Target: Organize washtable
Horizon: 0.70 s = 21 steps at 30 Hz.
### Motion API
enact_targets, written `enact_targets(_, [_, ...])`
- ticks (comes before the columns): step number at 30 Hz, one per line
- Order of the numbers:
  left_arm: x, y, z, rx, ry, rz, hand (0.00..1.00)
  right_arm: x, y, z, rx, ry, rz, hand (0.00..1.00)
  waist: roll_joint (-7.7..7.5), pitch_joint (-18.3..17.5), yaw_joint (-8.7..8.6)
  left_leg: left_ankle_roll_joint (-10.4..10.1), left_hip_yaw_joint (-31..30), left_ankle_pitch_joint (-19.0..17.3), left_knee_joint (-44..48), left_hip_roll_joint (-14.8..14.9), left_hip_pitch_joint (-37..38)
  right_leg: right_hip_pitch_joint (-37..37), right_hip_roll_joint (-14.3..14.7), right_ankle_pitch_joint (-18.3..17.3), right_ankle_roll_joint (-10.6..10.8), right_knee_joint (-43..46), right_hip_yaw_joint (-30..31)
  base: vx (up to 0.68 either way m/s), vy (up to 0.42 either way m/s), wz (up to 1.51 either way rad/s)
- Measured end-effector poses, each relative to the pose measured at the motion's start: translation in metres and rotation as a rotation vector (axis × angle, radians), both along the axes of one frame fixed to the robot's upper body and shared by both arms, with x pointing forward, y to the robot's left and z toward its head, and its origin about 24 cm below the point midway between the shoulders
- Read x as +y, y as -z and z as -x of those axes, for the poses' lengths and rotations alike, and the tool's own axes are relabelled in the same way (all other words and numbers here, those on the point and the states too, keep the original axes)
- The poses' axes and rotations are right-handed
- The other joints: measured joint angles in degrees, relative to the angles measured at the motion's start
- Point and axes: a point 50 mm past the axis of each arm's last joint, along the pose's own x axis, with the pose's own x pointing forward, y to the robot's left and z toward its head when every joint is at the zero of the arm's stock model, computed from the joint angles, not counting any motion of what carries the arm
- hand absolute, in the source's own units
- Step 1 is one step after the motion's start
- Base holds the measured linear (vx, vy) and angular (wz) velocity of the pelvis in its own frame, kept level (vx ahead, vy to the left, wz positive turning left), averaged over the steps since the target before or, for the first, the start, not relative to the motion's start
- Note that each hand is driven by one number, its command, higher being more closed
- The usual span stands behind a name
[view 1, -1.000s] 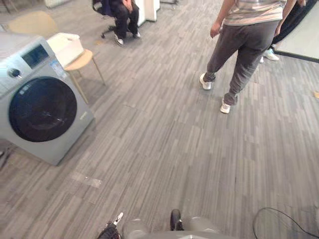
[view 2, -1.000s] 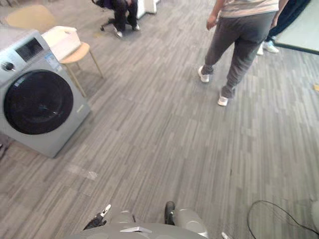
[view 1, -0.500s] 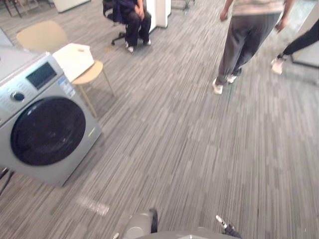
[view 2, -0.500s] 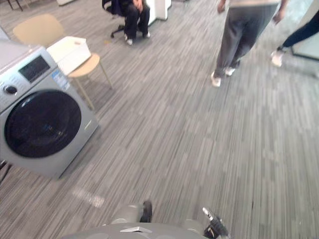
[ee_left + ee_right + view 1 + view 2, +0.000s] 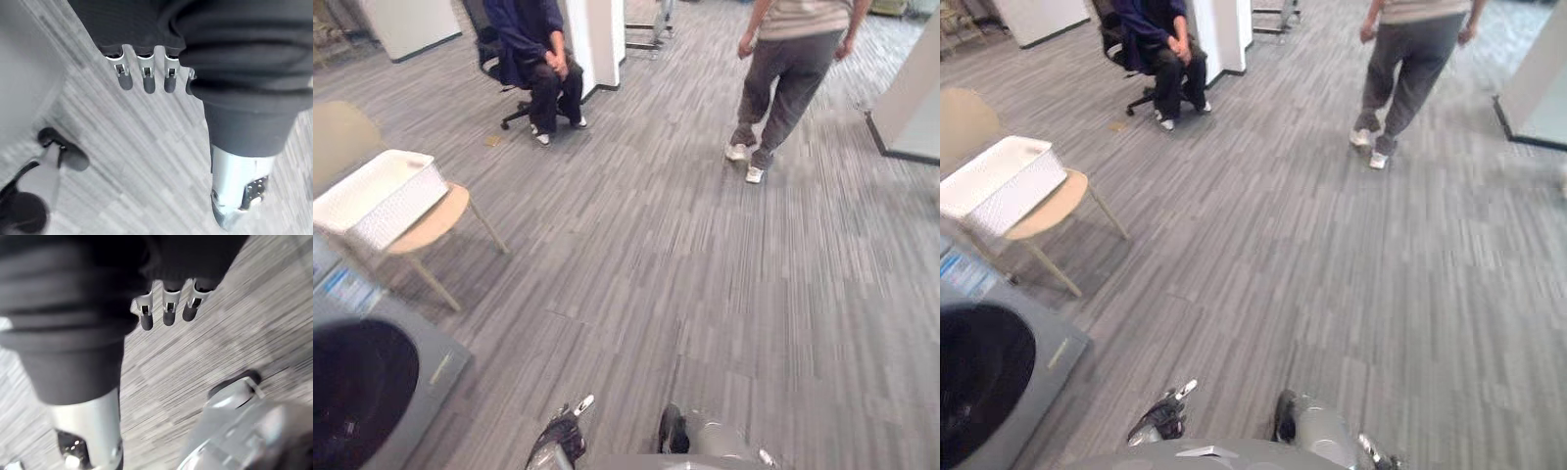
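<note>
camera view has swung since half a second ago, so the whole scene sits differently for me: then the washing machine's front was fully in view, now it is cut off in the lower left corner, and that is the head moving, not the things.

left robot hand (image 5: 146, 81) hangs over the grey plank floor (image 5: 705, 264) with its fingers straight and relaxed, holding nothing. right robot hand (image 5: 168, 313) hangs the same way, fingers loose and straight, nothing in it, floor beneath.

outward from there, the washing machine (image 5: 357, 392) is nearest on my left, its dark round door facing me. just beyond it stands a tan chair (image 5: 431, 220) with a white basket (image 5: 377, 196) resting on the seat; i cannot tell what lies inside it.

further back on the left a person in dark clothes (image 5: 533, 49) sits on an office chair beside a white partition (image 5: 597, 39). well apart to the right, a walking person in grey trousers (image 5: 783, 69) has their back to me.
</note>
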Motion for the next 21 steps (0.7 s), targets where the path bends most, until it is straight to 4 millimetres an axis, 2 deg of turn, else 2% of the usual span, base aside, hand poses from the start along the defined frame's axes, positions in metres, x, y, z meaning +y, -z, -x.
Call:
enact_targets(1, [0.009,0.001,0.009,0.021,-0.001,-0.019,0.00,0.003,0.001,0.000,0.007,-0.003,-0.011,0.00,-0.94,0.7,0.30,1.3,0.6,-3.0,2.9,0.0,-3.7,4.5,0.6,-0.3,0.0,-2.3,1.4,0.36,-0.256,-0.50])
enact_targets(2, [0.021,-0.001,0.014,0.007,-0.024,-0.048,0.00,0.012,0.002,-0.009,-0.008,-0.038,-0.032,0.00,-3.02,1.0,1.03,4.1,3.2,-7.9,0.3,-0.2,-10.8,11.3,0.7,-0.4,0.2,-7.2,3.9,0.05,-0.115,-0.46])
enact_targets(3, [0.028,-0.002,0.014,0.004,-0.018,-0.067,0.00,0.016,0.002,-0.016,-0.020,-0.052,-0.039,0.00,-3.98,0.9,1.76,4.8,4.4,-9.3,-3.1,-0.5,-13.5,13.6,0.5,-0.5,0.4,-9.3,5.0,-0.11,-0.080,-0.76])
enact_targets(4, [0.035,-0.003,0.021,0.021,-0.013,-0.088,0.00,0.020,0.001,-0.033,-0.054,-0.078,-0.047,0.00,-4.96,0.7,2.76,5.3,5.6,-10.4,-15.2,-1.7,-17.4,17.2,-0.1,-1.2,1.7,-12.9,7.1,-0.18,-0.022,-0.87])
enact_targets(5, [0.034,-0.001,0.030,0.046,-0.020,-0.083,0.00,0.020,-0.002,-0.048,-0.089,-0.094,-0.046,0.00,-5.23,0.6,3.28,5.0,5.6,-9.8,-27.8,-2.3,-18.2,20.2,-0.2,-1.6,3.2,-15.0,9.2,-0.24,0.028,-0.94])
enact_targets(6, [0.031,0.001,0.037,0.067,-0.024,-0.073,0.00,0.021,-0.003,-0.054,-0.104,-0.097,-0.045,0.00,-4.88,0.9,3.59,4.6,5.3,-8.6,-35.9,-2.7,-18.4,22.3,-0.3,-2.0,3.8,-16.3,10.4,-0.14,0.086,-0.92])
enact_targets(7, [0.028,0.004,0.048,0.099,-0.043,-0.058,0.00,0.020,-0.005,-0.063,-0.122,-0.104,-0.039,0.00,-3.66,0.3,4.26,4.3,5.3,-5.5,-50.3,-2.8,-18.8,25.9,-0.3,-3.0,5.3,-18.5,12.2,0.00,0.137,-0.89])
enact_targets(8, [0.026,0.006,0.061,0.143,-0.037,-0.049,0.00,0.018,-0.006,-0.065,-0.127,-0.111,-0.032,0.00,-3.08,-0.3,5.24,4.7,5.4,-4.9,-54.4,-2.8,-20.2,28.3,-0.7,-4.5,6.3,-19.4,13.2,0.14,0.225,-1.04])
enact_targets(9, [0.023,0.008,0.080,0.200,-0.050,-0.035,0.00,0.019,-0.004,-0.060,-0.117,-0.118,-0.040,0.00,-2.82,-0.9,5.73,6.3,6.7,-3.7,-53.7,-2.6,-21.0,30.5,-1.3,-7.1,7.1,-17.2,14.5,0.29,0.240,-0.98])
enact_targets(10, [0.020,0.009,0.092,0.241,-0.056,-0.020,0.00,0.023,-0.002,-0.052,-0.099,-0.111,-0.054,0.00,-3.31,-2.2,6.23,9.2,7.7,1.8,-49.6,-2.9,-21.5,29.1,-2.5,-9.3,7.9,-10.2,15.5,0.46,0.269,-0.76])
enact_targets(11, [0.026,0.009,0.097,0.257,-0.069,-0.027,0.00,0.025,0.002,-0.037,-0.069,-0.068,-0.069,0.00,-5.50,-3.3,6.11,10.2,8.3,4.0,-46.6,-4.7,-20.5,24.0,-5.4,-8.7,9.3,5.3,15.3,0.52,0.166,-0.41])
enact_targets(12, [0.036,0.007,0.098,0.261,-0.063,-0.053,0.00,0.029,0.004,-0.028,-0.051,-0.035,-0.084,0.00,-7.75,-3.5,6.08,10.4,9.3,2.5,-46.1,-6.6,-19.0,20.5,-7.7,-5.6,10.4,14.6,15.4,0.75,0.027,0.18])
enact_targets(13, [0.052,0.004,0.091,0.251,-0.045,-0.096,0.00,0.035,0.008,-0.013,-0.018,0.003,-0.106,0.00,-10.83,-3.0,4.68,12.1,9.9,-0.6,-46.8,-10.6,-14.8,14.7,-11.7,6.9,9.9,28.9,15.0,0.85,-0.100,0.43])
enact_targets(14, [0.056,0.003,0.079,0.226,-0.003,-0.114,0.00,0.036,0.009,-0.002,0.014,0.008,-0.115,0.00,-11.70,-2.1,3.52,13.1,9.0,-3.4,-47.3,-12.9,-10.0,10.1,-13.2,10.8,9.6,38.4,14.9,0.89,-0.146,0.52])
enact_targets(15, [0.058,0.002,0.076,0.222,0.011,-0.119,0.00,0.037,0.010,0.001,0.024,0.008,-0.121,0.00,-11.38,-1.9,2.98,13.3,8.2,-4.9,-47.4,-13.1,-7.4,7.9,-13.1,9.4,8.5,41.5,14.3,0.85,-0.085,0.48])
enact_targets(16, [0.054,0.002,0.061,0.189,0.038,-0.119,0.00,0.032,0.010,0.009,0.031,0.026,-0.111,0.00,-8.99,-1.6,1.66,13.8,6.2,-7.5,-48.6,-12.9,-2.3,3.7,-12.3,5.4,7.3,43.4,11.9,0.63,-0.045,0.43])
enact_targets(17, [0.049,0.002,0.050,0.163,0.053,-0.114,0.00,0.028,0.009,0.013,0.038,0.030,-0.101,0.00,-8.03,-1.6,1.47,13.7,5.1,-8.3,-50.0,-12.5,0.4,1.5,-11.6,3.0,7.5,42.2,10.7,0.73,-0.041,0.61])
enact_targets(18, [0.039,0.000,0.025,0.101,0.089,-0.107,0.00,0.027,0.009,0.021,0.056,0.025,-0.096,0.00,-6.66,-1.4,1.43,13.7,3.3,-9.9,-52.4,-12.0,4.8,-2.8,-10.8,0.0,7.4,37.2,8.2,0.66,-0.088,0.72])
enact_targets(19, [0.031,-0.003,0.002,0.034,0.116,-0.103,0.00,0.025,0.008,0.025,0.058,0.016,-0.087,0.00,-6.31,-1.4,1.00,13.6,1.3,-12.1,-53.2,-11.4,8.2,-6.7,-10.9,-1.0,7.5,29.0,5.5,0.65,-0.129,0.80])
enact_targets(20, [0.027,-0.006,-0.011,-0.005,0.132,-0.103,0.00,0.026,0.008,0.027,0.062,0.013,-0.087,0.00,-6.34,-1.4,0.46,13.5,0.3,-13.3,-53.2,-11.2,9.4,-8.1,-11.4,-0.6,7.9,23.1,3.8,0.66,-0.215,0.84])
enact_targets(21, [0.018,-0.009,-0.024,-0.045,0.143,-0.089,0.00,0.028,0.009,0.030,0.072,0.018,-0.092,0.00,-6.49,-1.4,0.00,13.3,-1.0,-16.1,-53.3,-10.7,12.2,-8.9,-11.9,1.8,9.7,7.3,0.5,0.71,-0.281,0.55])
